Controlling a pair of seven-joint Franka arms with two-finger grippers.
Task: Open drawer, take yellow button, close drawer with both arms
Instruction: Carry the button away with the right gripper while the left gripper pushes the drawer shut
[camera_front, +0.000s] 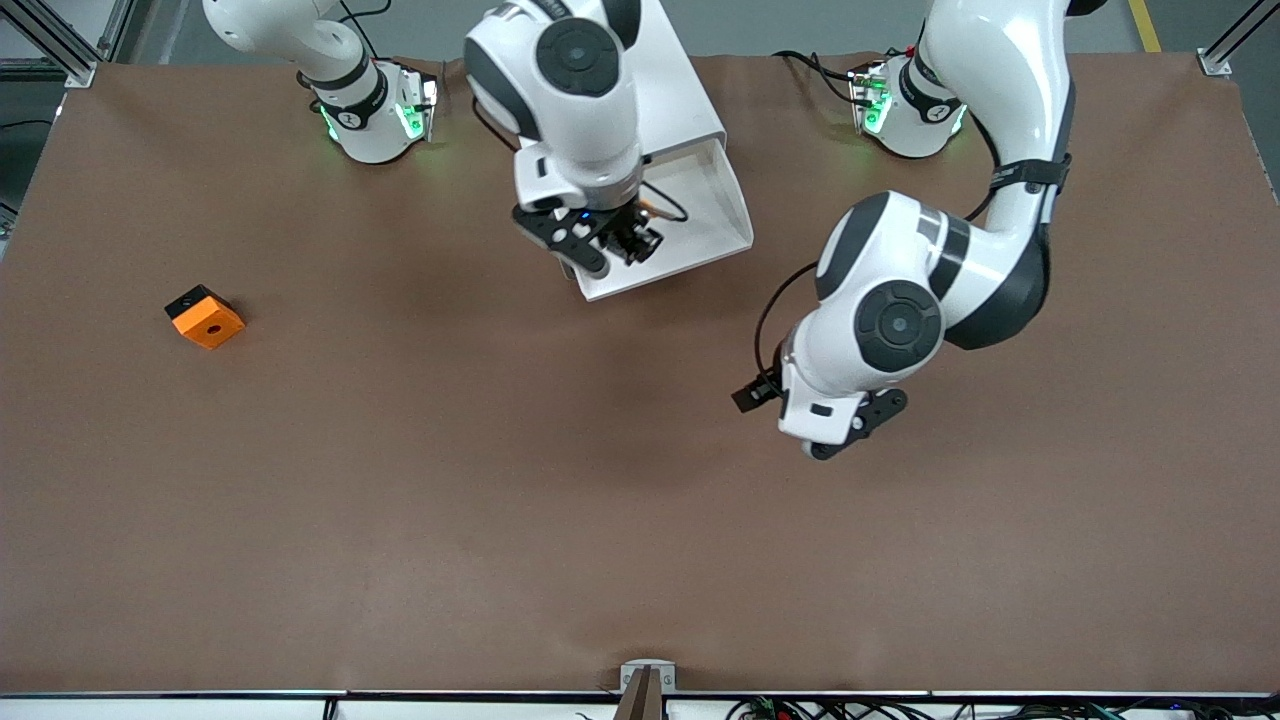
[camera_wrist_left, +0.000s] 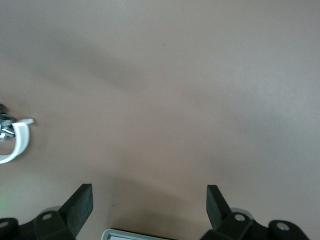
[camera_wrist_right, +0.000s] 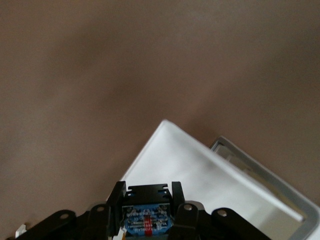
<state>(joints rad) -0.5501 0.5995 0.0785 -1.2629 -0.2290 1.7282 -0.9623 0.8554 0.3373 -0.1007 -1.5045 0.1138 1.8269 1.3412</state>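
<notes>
No readable text anywhere; markings on button (camera_wrist_right: 145, 219) body perhaps print, illegible.

The table (camera_front: 400, 480) is covered in matt brown sheet, faintly creased. The arms (camera_front: 900, 320) are glossy white plastic with black bands. The drawer (camera_front: 715, 215) looks like smooth white plastic, as does the orange cube (camera_front: 206, 318), which is matt.

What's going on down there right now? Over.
Right gripper shut on button, over open drawer. Left gripper open, moving over bare table. Nothing blocking.
</notes>
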